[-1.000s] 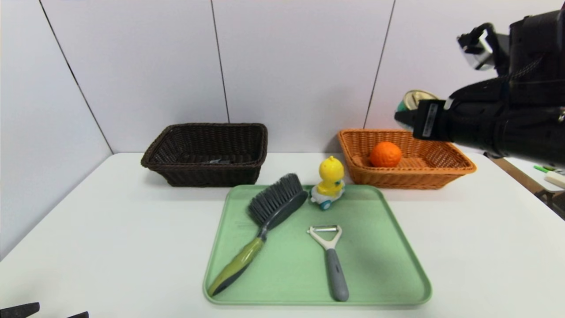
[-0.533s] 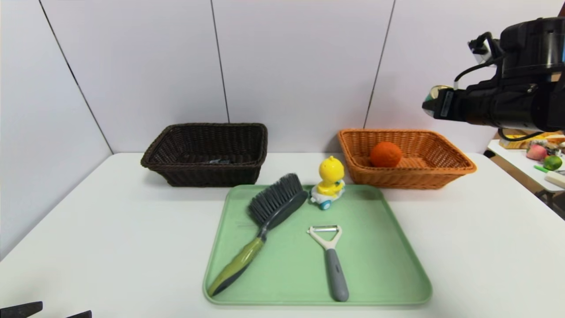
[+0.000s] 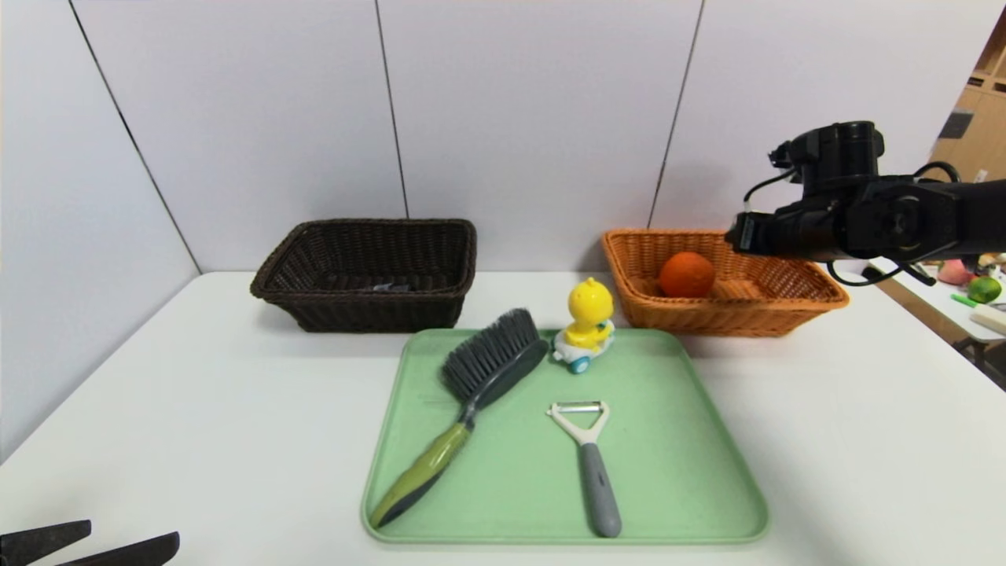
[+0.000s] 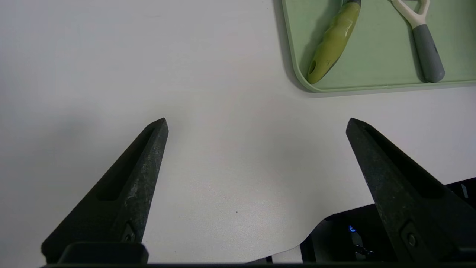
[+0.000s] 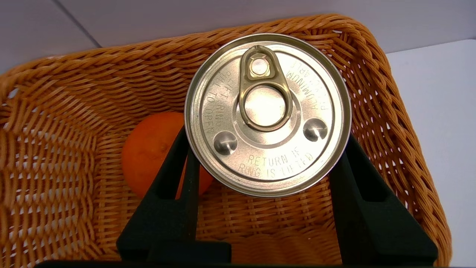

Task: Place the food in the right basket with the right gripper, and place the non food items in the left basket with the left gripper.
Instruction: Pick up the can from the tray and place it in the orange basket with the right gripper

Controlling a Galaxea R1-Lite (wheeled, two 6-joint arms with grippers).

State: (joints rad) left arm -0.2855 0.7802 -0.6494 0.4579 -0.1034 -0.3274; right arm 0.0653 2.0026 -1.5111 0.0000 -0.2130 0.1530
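Note:
My right gripper (image 5: pixel 267 137) is shut on a metal can with a ring-pull lid (image 5: pixel 267 115) and holds it over the orange wicker basket (image 5: pixel 386 123), above its floor. In the head view the gripper (image 3: pixel 743 233) hangs over the basket (image 3: pixel 786 313) and the can is hidden. An orange (image 3: pixel 687 274) lies in that basket, beside the can (image 5: pixel 152 149). A brush (image 3: pixel 479 377), a yellow duck toy (image 3: pixel 585 322) and a peeler (image 3: pixel 591 464) lie on the green tray (image 3: pixel 699 456). My left gripper (image 4: pixel 257 123) is open and empty over bare table near the front left corner (image 3: pixel 86 545).
The dark brown basket (image 3: pixel 369 310) stands at the back left, with something small and dark inside. The tray's near left corner (image 4: pixel 297 80), the brush handle (image 4: pixel 331 44) and the peeler handle (image 4: pixel 427 56) show in the left wrist view. A side table with clutter (image 3: pixel 974 295) is at the far right.
My right arm has swung and come down, bringing the can over the orange basket. My left gripper has edged a little further into the head view.

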